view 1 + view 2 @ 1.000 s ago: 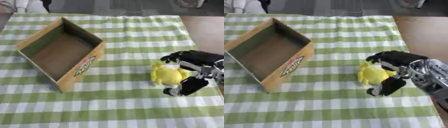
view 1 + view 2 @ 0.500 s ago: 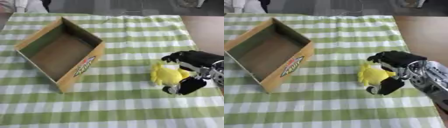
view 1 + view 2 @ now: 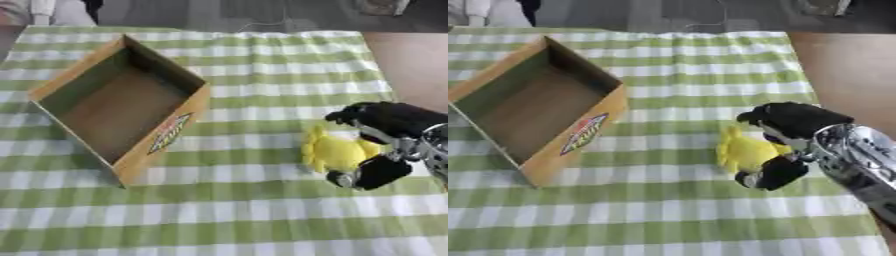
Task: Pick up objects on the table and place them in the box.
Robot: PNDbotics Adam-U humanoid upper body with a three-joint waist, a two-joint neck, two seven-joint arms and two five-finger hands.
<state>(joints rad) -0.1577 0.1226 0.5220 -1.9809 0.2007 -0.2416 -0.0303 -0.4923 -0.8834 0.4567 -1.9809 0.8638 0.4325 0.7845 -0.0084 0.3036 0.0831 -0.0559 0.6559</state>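
Note:
A yellow soft toy (image 3: 334,151) lies on the green checked cloth, right of the middle. My right hand (image 3: 385,135) comes in from the right edge and is curled round the toy, fingers above it and thumb (image 3: 371,173) below. The open cardboard box (image 3: 121,106) stands at the left, empty, with a logo on its near side wall. My left hand shows in no view.
The green and white checked cloth (image 3: 227,210) covers the table. A bare brown tabletop strip (image 3: 411,65) lies along the right. Dark objects and a cable sit beyond the far edge.
The right hand has not closed any further around the yellow toy. The toy and box stay where they were.

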